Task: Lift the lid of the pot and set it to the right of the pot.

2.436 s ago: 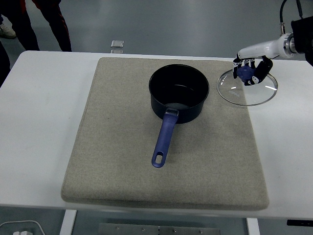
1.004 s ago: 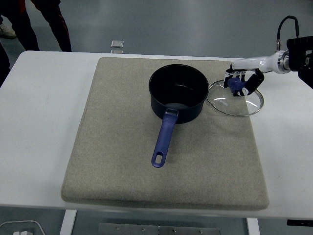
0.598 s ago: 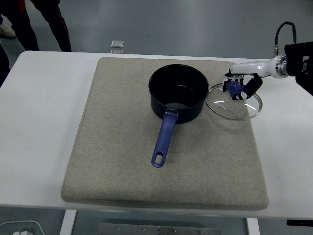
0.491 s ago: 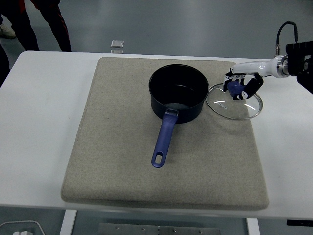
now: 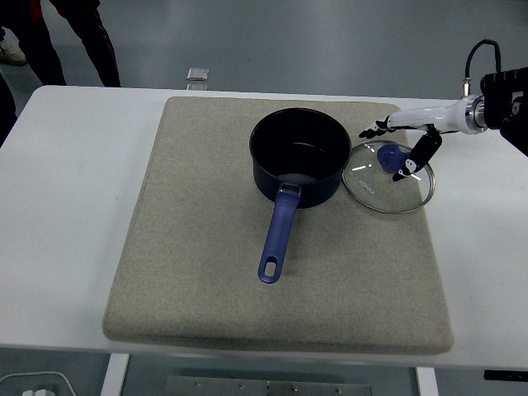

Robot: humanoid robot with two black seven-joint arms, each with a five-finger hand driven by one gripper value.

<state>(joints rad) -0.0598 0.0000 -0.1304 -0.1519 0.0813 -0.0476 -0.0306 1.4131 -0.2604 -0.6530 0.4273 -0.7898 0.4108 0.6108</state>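
A dark blue saucepan [image 5: 299, 155] with a blue handle [image 5: 276, 235] stands open on the beige mat [image 5: 206, 247]. Its glass lid [image 5: 387, 177], with a blue knob [image 5: 389, 155], lies flat on the mat just right of the pot, its left rim close to or touching the pot's side. My right hand [image 5: 396, 148] hovers over the knob with its fingers spread, holding nothing. The thumb points down at the lid's right half. My left arm is out of view.
The mat covers most of the white table [image 5: 74, 181]. A small clear object [image 5: 197, 78] sits at the table's far edge. A person's legs [image 5: 78, 33] stand beyond the far left corner.
My right hand carried the lid left and down from the mat's right edge, set it beside the pot, then spread its fingers off the knob.
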